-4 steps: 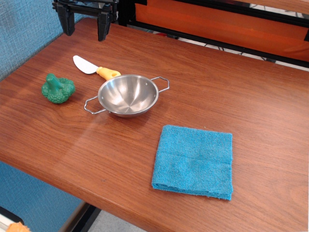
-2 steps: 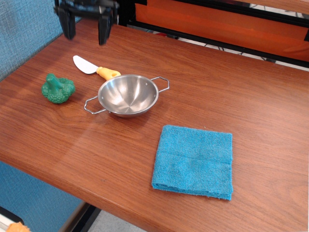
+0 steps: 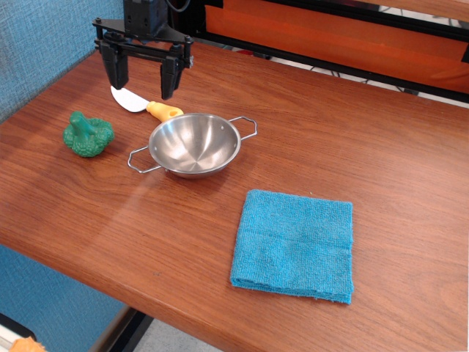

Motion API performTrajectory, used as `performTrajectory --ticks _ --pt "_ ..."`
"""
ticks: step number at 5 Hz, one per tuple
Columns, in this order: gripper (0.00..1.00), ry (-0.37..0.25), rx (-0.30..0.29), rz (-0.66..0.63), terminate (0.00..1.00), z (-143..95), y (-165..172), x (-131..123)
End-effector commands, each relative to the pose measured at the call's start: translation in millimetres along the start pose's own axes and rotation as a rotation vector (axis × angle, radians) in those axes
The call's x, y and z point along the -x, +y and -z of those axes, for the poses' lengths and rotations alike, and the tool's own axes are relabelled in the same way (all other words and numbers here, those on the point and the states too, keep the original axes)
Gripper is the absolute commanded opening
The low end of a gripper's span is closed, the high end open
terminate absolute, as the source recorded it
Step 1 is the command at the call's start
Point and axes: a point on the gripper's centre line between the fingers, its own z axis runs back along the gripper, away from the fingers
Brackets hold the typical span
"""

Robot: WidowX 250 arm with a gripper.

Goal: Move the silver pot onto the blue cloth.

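Note:
The silver pot [image 3: 194, 144] is a shiny round steel bowl with two wire loop handles. It stands upright and empty on the wooden table [image 3: 352, 154], left of centre. The blue cloth [image 3: 294, 245] lies flat and folded at the front right, apart from the pot. My black gripper [image 3: 142, 86] is open and empty. It hangs above the table behind and to the left of the pot, over the toy knife [image 3: 143, 104], and touches nothing.
A green toy broccoli [image 3: 88, 135] sits left of the pot. The white-bladed knife with an orange handle lies just behind the pot's rim. A blue textured wall panel [image 3: 37, 37] stands at the left. An orange-and-black frame [image 3: 337, 33] runs along the back.
The gripper has come down and forward to the right, from the back left corner toward the knife and pot. It stays open. The pot, cloth and broccoli have not moved.

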Motion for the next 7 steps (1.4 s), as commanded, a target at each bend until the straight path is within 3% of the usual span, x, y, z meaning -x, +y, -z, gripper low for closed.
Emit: performTrajectory --ticks 1,2,4,7 --pt "1.00 -0.051 0.021 0.117 0.00 -1.0 -13.5 7.5" --pt "1.00 -0.047 0.083 0.140 0.00 6.2 -15.5 10.7" --pt "1.00 -0.004 0.104 0.128 0.00 27.3 -8.3 16.4" --pt "1.00 0.018 0.229 0.158 0.00 52.2 -28.9 22.5"
